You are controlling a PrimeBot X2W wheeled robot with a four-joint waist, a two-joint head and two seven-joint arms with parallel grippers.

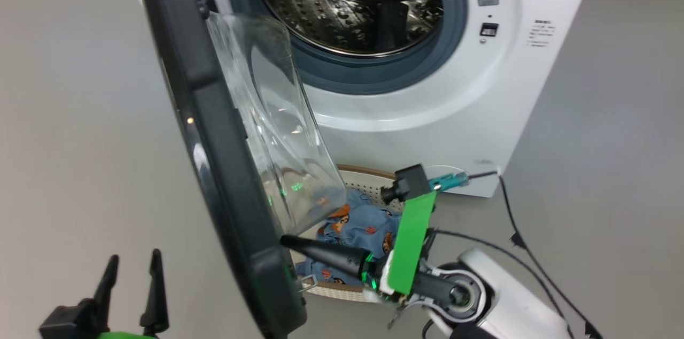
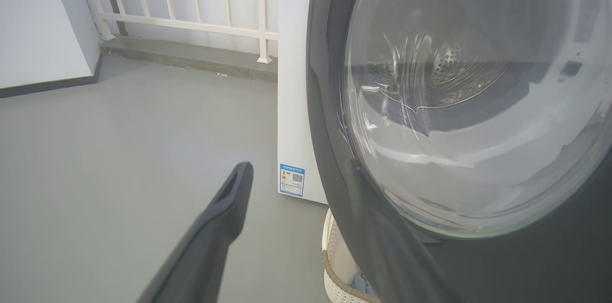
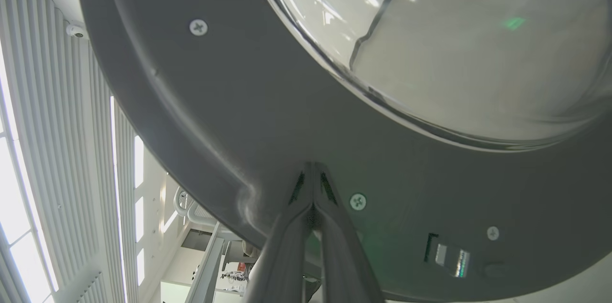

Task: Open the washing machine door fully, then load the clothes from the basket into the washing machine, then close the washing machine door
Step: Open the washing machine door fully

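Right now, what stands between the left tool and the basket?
The open washing machine door. In the head view it stands nearly edge-on between the left tool and the basket, hiding part of the basket.

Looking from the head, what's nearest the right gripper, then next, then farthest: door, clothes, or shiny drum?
From the right gripper:
1. door, at its tip, left side.
2. clothes, just beyond, in the basket.
3. drum, farthest, up top.

Even daylight, glare on the washing machine door [image 1: 211,130], possibly bowed edges.
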